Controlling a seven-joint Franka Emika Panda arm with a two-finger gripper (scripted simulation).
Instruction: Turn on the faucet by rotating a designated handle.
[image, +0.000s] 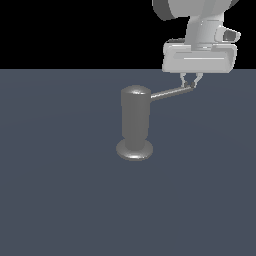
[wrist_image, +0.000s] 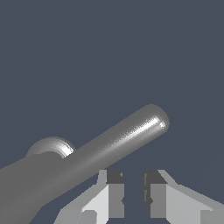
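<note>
Exterior view: I'm seeing the faucet standing upright on the dark floor, its handle jutting toward the exterior view's right and rising slightly. My gripper is hanging at the rod's rounded tip, fingers narrowly parted, gripping nothing in the wrist view.

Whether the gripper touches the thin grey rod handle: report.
Cannot tell: exterior view overlaps gripper and handle tip; wrist view shows neither contact nor gap plainly.
</note>
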